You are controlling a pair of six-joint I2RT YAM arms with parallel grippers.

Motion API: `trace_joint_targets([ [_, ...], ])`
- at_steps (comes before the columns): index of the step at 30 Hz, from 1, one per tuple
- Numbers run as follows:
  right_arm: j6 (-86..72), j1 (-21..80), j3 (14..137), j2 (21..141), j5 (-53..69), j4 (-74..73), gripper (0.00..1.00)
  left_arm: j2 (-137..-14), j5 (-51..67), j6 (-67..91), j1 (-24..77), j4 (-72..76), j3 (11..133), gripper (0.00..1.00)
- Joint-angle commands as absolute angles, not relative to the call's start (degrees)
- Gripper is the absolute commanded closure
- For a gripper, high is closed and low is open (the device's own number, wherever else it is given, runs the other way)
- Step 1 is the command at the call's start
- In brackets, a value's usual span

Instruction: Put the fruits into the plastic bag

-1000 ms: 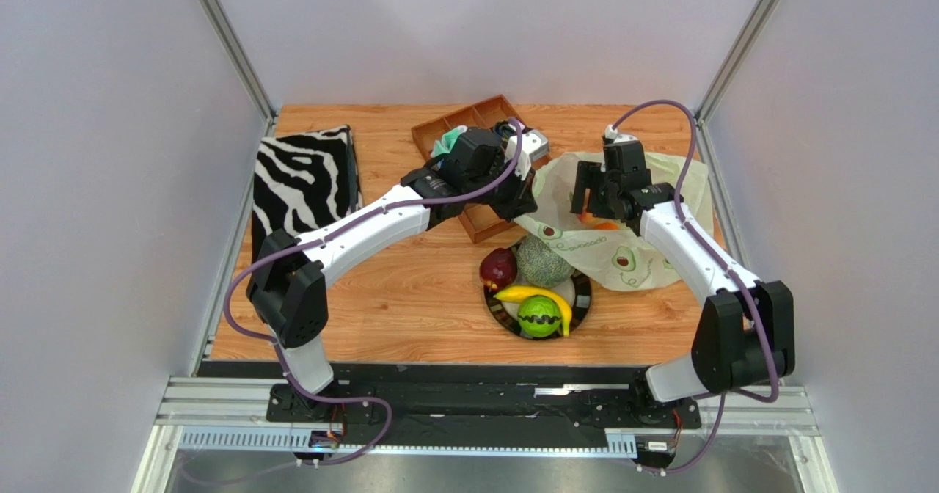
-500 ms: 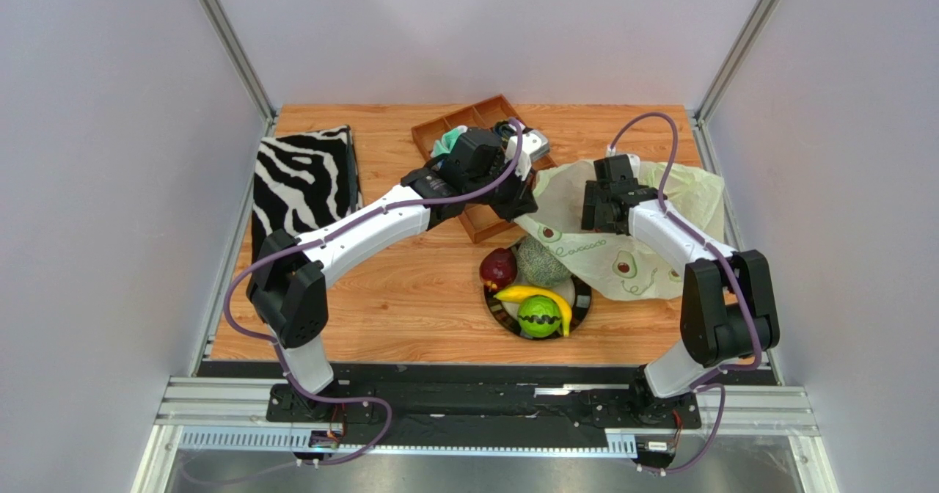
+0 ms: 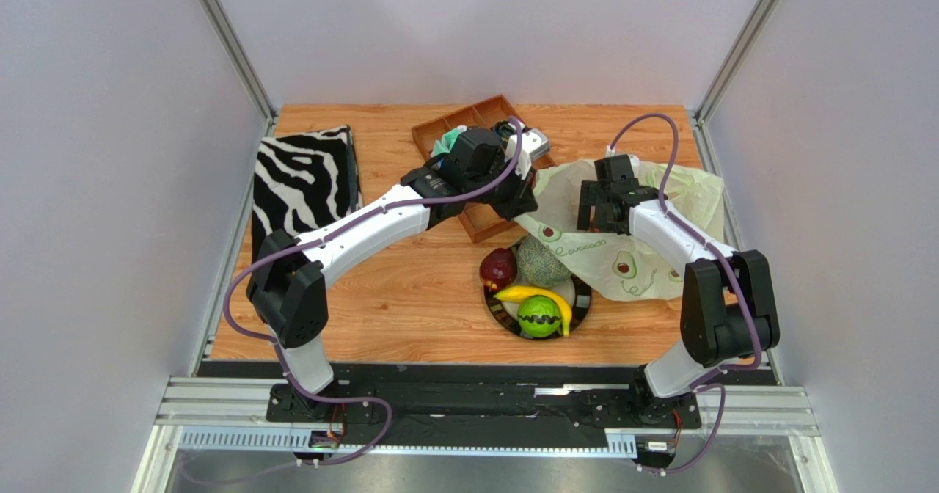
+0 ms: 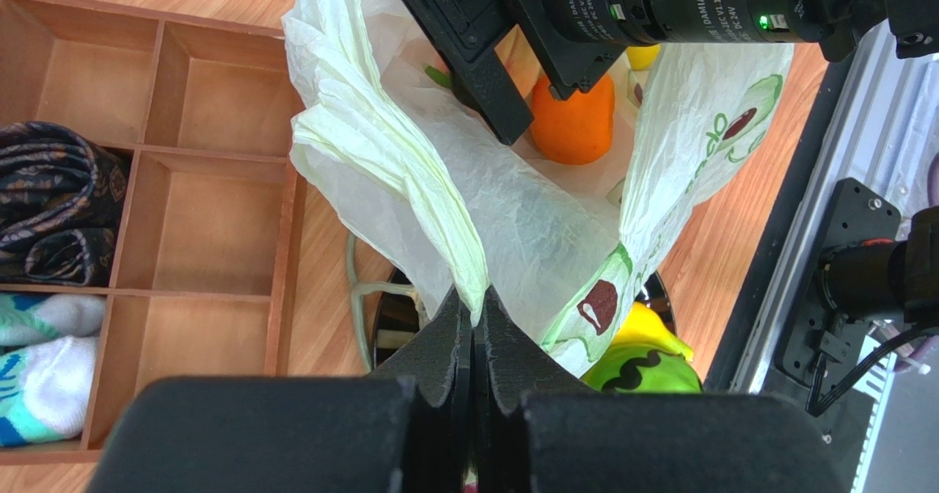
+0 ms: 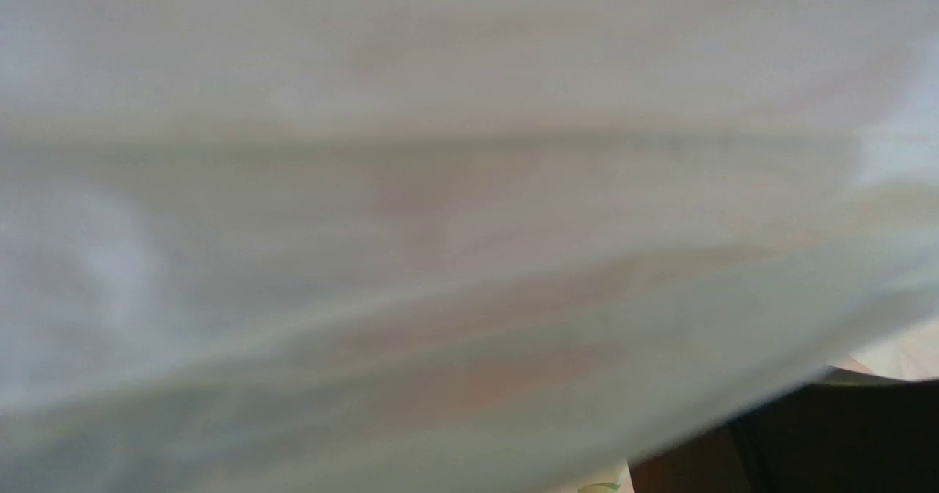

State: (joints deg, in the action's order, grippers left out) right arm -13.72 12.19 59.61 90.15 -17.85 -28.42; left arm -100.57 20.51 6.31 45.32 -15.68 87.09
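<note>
Inside the plastic bag (image 4: 518, 218), the jaws of the right gripper (image 3: 601, 209) had just spread apart, leaving the orange (image 4: 573, 119) lying there. Those of the left gripper (image 4: 474, 317) stayed clamped on the bag's rim.

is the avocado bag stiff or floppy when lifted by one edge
Likely floppy: the plastic bag hangs in crinkled folds from the shut left gripper. Probably light: brightness shows through it. The orange inside may roll and tug it.
</note>
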Motion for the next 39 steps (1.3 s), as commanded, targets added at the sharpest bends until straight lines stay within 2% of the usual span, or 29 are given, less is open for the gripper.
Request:
trace_joint_targets([
  [1, -14.68, 11.87, 61.00, 87.98, -16.62, -28.21, 0.08, -99.76, 21.09, 6.50, 45.09, -15.56, 89.65, 1.00],
  [13, -15.38, 11.87, 61.61, 74.37, -9.06, -32.52, 0.04, -100.11, 21.27, 6.59, 45.09, -15.47, 89.65, 1.00],
  [18, -17.04, 11.95, 59.59, 64.70, -5.37, -31.64, 0.04, -100.11, 21.18, 6.59, 45.09, -15.47, 89.65, 1.00],
  [30, -20.30, 14.58, 50.81, 43.53, 21.68, -25.41, 0.11, -100.28, 21.27, 6.59, 45.09, -15.38, 89.56, 1.00],
  [39, -19.60, 22.92, 44.66, 39.99, 23.83, -26.80, 0.11, -100.46, 21.36, 6.77, 45.09, -15.21, 89.38, 1.00],
])
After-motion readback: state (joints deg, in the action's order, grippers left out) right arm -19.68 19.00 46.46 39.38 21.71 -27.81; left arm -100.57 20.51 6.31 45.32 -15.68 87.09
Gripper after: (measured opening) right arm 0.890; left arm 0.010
